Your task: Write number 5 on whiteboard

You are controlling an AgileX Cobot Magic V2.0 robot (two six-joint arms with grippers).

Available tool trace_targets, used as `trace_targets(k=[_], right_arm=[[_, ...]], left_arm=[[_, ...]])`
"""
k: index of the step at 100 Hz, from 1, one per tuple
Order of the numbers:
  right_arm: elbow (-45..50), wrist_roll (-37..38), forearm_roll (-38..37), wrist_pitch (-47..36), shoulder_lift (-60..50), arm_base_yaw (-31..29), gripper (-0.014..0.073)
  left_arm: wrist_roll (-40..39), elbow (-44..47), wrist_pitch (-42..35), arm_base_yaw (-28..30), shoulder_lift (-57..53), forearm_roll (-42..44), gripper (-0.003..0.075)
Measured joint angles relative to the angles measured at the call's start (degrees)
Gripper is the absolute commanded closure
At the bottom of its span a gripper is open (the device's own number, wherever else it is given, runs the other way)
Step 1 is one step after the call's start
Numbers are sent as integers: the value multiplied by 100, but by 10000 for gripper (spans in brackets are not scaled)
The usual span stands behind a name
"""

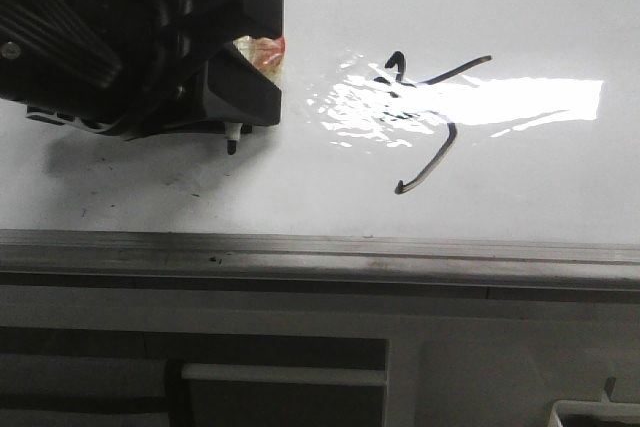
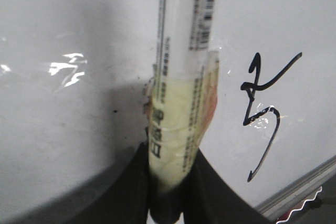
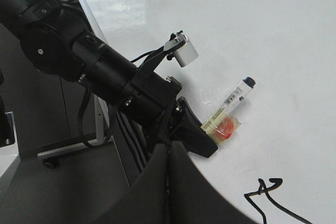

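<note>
The whiteboard (image 1: pixel 500 7) fills the upper front view. The number 5 (image 1: pixel 432 165) is drawn on it in thin black strokes, partly under a bright reflection; it also shows in the left wrist view (image 2: pixel 268 148) and the right wrist view (image 3: pixel 268 190). My left gripper (image 1: pixel 262 52) is shut on a white marker (image 2: pixel 184 51) wrapped in yellowish tape, to the left of the 5. The marker's dark tip (image 1: pixel 232 144) points at the board; I cannot tell whether it touches. My right gripper (image 3: pixel 169 150) is shut and empty, apart from the board's writing.
A grey metal edge strip (image 1: pixel 320 247) runs along the board's near side, with table framing below. A white object (image 1: pixel 600 412) sits at the bottom right. The left arm (image 3: pixel 79 51) crosses the right wrist view.
</note>
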Motion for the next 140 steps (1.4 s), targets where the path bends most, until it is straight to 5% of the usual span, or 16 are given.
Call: trace_targets(k=[87,109,140], right_arm=[[0,10,0,-58,0,0,654],[0,10,0,-58,0,0,654],[0,20,0,-161,0,0,654]], left_arm=[[0,-32,193,0,0,-26,590],[0,-51,216,0,0,-26,469],[0,-54,216,-8,0,-26,463]])
